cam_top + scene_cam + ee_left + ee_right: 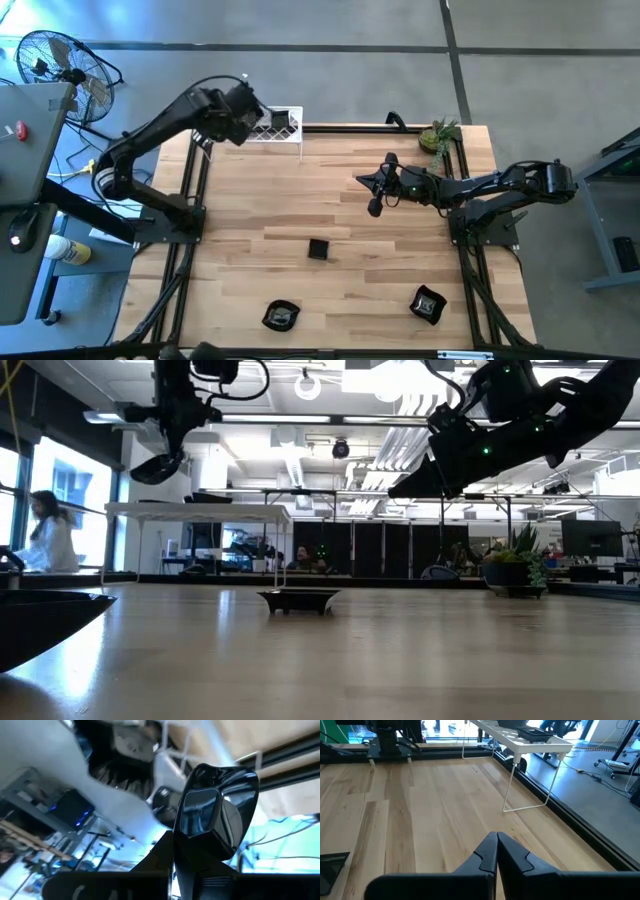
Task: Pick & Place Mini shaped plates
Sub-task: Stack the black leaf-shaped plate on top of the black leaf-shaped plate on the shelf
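Wood table [300, 215]: three plates [318, 249]; left jaws pinch plate, right jaws pressed together.

Two dark jointed arms, black cabling, small green lights on right arm, matte black tapered claw [496, 851] fingers

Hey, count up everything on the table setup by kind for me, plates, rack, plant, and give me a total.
Black mini plates: 5 (on the table; one in the rack; one in the left gripper)
White wire rack: 1
Potted plant: 1
Total: 7
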Motion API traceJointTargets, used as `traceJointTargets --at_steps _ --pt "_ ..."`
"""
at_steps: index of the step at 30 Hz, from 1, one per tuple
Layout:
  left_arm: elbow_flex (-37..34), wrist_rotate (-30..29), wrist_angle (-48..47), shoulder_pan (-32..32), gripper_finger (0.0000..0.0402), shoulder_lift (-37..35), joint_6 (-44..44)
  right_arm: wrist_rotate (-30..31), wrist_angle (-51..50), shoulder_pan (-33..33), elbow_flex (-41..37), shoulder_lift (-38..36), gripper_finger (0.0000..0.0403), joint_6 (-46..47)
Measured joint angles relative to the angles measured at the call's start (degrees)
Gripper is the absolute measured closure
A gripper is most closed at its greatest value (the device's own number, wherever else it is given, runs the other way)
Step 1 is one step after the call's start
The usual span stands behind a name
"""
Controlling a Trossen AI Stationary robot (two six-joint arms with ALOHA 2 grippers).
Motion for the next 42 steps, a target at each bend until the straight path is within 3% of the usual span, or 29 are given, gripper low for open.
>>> traceJointTargets --at_steps 7,26,42 --pt "0.0 -0.5 6.1 6.1 0.0401 0.0 9.3 0.0 0.0 0.0 0.0 0.0 0.0397 -0.1" --pt "-0.1 5.9 11.1 15.0 0.0401 0.3 16.5 0.0 0.0 0.0 0.0 0.0 0.0401 -0.1" --pt "-0.1 5.9 11.2 15.2 0.0401 4.4 13.0 0.0 0.0 0.0 0.0 0.0 0.0397 -0.1"
